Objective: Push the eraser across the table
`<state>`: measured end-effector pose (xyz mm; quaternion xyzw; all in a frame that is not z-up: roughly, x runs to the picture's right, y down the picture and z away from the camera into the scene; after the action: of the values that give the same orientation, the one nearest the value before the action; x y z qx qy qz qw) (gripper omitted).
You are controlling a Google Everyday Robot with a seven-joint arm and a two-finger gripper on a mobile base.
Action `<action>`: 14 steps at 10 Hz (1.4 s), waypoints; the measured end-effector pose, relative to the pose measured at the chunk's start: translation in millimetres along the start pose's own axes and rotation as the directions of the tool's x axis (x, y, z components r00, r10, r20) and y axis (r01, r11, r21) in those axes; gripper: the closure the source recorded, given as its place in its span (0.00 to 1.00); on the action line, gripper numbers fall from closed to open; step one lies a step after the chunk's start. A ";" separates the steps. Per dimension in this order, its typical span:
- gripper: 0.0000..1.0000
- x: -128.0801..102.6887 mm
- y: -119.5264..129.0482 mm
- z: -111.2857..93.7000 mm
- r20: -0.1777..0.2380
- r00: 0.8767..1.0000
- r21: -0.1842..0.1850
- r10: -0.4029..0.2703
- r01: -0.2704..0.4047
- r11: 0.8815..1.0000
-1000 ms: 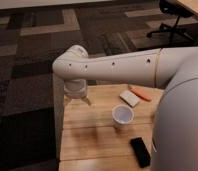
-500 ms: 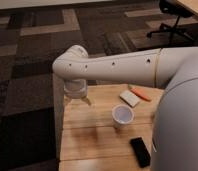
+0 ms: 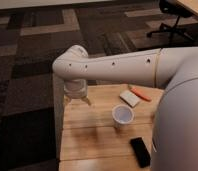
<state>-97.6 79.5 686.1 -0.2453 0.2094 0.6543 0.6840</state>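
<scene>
The eraser (image 3: 140, 152) is a flat black slab lying near the front right of the light wood table (image 3: 89, 135). My white arm reaches across the view from the right. My gripper (image 3: 76, 102) hangs from the wrist over the table's far left part, well left of and beyond the eraser, apart from it.
A white paper cup (image 3: 122, 116) stands mid-table between the gripper and the eraser. A small white block (image 3: 129, 97) and an orange stick (image 3: 140, 94) lie at the far right. Dark patterned carpet surrounds the table; an office chair base (image 3: 169, 27) is at the top right.
</scene>
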 end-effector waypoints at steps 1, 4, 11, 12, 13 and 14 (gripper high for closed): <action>0.35 0.0 0.0 0.0 0.000 1.000 0.000 0.000 0.000 1.000; 0.35 -0.1 -0.5 -0.1 0.000 1.000 -0.001 0.001 -0.001 1.000; 0.35 17.5 -52.3 -12.1 0.064 0.993 -0.062 0.098 -0.094 0.994; 0.35 25.8 -68.6 -13.7 0.073 0.992 -0.078 0.107 -0.101 0.992; 0.35 35.7 -89.5 -15.9 0.081 0.990 -0.082 0.118 -0.112 0.990; 0.35 41.6 -101.2 -16.1 0.082 0.989 -0.074 0.120 -0.114 0.991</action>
<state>6.3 100.3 654.3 -0.2279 0.1709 0.7102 0.6438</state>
